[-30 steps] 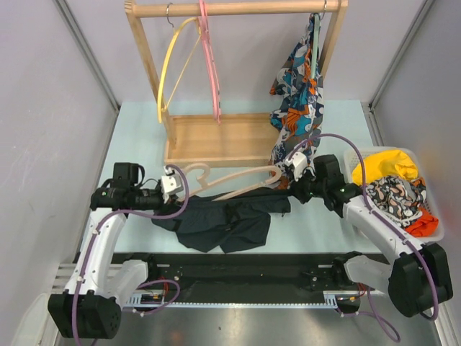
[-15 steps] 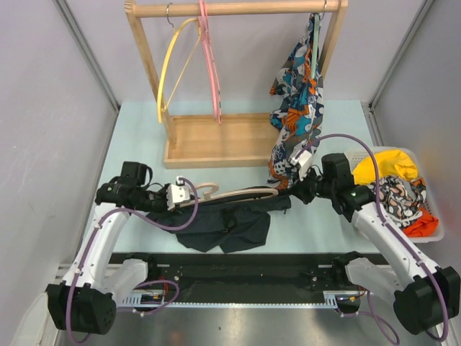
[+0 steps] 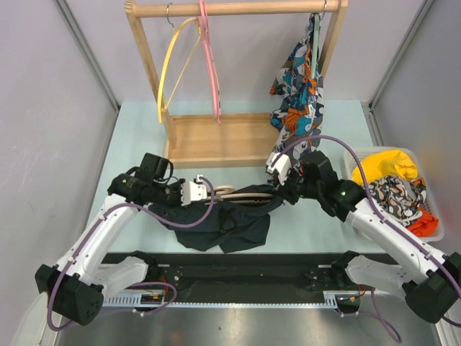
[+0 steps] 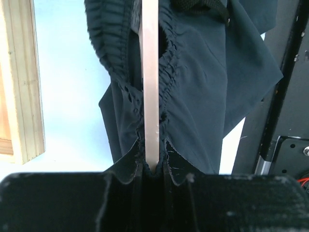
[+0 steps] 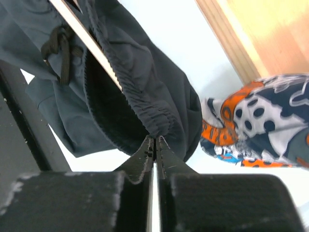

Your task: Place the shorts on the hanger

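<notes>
At left gripper [image 4: 152, 166]: clamped tight on hanger [image 4: 148, 72] bar, shorts [image 4: 207, 87] waistband bunched against fingertips. At right gripper [image 5: 154, 142]: pinched closed on opposite waistband fold, just beside patterned garment [image 5: 260, 125]. Hanger bar inside waistband opening, held low between both arms. Shorts sagging onto table [image 3: 137, 137] near front edge, ahead of wooden rack [image 3: 216, 140].

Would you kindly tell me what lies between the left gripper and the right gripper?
The top external view shows the hanger spanning from the left gripper to the right gripper, with the shorts gathered along it.
</notes>
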You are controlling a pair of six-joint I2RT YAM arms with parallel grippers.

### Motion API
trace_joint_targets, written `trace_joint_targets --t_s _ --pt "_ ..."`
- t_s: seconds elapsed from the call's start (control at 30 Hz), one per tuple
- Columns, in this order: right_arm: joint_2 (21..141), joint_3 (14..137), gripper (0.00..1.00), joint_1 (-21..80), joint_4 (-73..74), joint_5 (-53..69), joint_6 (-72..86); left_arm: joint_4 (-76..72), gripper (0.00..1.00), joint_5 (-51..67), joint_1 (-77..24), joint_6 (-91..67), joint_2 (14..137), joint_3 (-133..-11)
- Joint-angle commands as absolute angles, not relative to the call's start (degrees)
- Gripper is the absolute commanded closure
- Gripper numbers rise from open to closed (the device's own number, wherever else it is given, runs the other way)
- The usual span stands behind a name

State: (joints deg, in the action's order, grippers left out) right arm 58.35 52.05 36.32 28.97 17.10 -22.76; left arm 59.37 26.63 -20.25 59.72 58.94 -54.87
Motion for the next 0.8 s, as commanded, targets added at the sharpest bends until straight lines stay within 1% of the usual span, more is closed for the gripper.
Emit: trace_joint_targets --t_s 0.0,0.03,0.07,0.1,0.2,0.27,0.33,0.4,0.57,0.6,0.67,0.77 --pt "60.1 56.9 0.77 36.0 30.0 16.9 -25.6 59.8 1.00 27.6 -20.7 57.4 57.9 -57.9" --pt "60.0 57.5 0.57 35.2 30.6 18.4 -26.0 60.1 1.00 28.0 -20.7 57.4 56.9 -57.8" --pt "59.8 58.3 0.47 34.4 31.2 20.2 -26.6 60.6 1.00 28.6 -20.7 57.8 56.3 -57.8" --pt "59.0 58.6 0.32 33.7 32.0 23.2 -28.2 60.6 1.00 29.6 -20.7 58.0 55.6 -57.7" --pt "58.2 60.0 0.19 34.1 32.5 27.0 -31.6 60.9 1.00 31.9 -20.7 58.0 54.1 -58.1" --pt "58.5 60.9 0.19 35.5 32.8 28.9 -33.0 61.5 1.00 33.2 -20.7 58.2 54.3 -58.8" --pt "59.1 61.9 0.22 38.0 32.7 31.1 -35.1 61.9 1.00 35.5 -20.7 58.5 54.3 -59.2" --pt "59.8 62.0 0.25 40.2 30.9 30.9 -35.9 61.4 1.00 36.0 -20.7 58.4 54.1 -59.6" --pt "63.4 62.3 0.27 47.5 25.3 28.1 -38.1 62.1 1.00 38.4 -20.7 59.3 53.8 -60.6" --pt "64.0 62.4 0.30 48.2 24.6 28.0 -38.2 62.2 0.99 38.8 -20.7 59.2 53.4 -60.7" --pt "65.9 62.9 0.32 49.6 24.0 27.9 -38.5 63.8 0.99 39.9 -20.8 60.6 53.0 -60.8" --pt "67.4 63.3 0.41 49.9 24.5 29.2 -38.8 64.2 0.99 40.2 -20.7 60.6 51.6 -60.4"
